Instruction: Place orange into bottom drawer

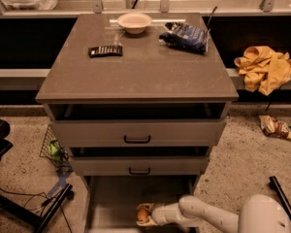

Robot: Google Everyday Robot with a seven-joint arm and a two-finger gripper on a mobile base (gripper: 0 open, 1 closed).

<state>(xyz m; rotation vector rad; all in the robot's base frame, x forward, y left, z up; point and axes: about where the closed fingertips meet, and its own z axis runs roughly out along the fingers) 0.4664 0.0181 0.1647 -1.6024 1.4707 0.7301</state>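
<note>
The bottom drawer (111, 203) is pulled out at the foot of the cabinet, its flat grey floor showing. My white arm reaches in from the lower right. My gripper (143, 214) is low over the drawer floor near its front and is opening around the orange (142, 214), a small round orange fruit between the fingers. The two upper drawers (137, 132) stand partly open above, each with a black handle.
On the cabinet top (136, 67) are a white bowl (134, 22), a blue snack bag (185, 35) and a black remote (105, 50). A yellow cloth (265, 68) lies on the right ledge. Wrappers (275, 127) lie on the floor at right, cables and a black stand at left.
</note>
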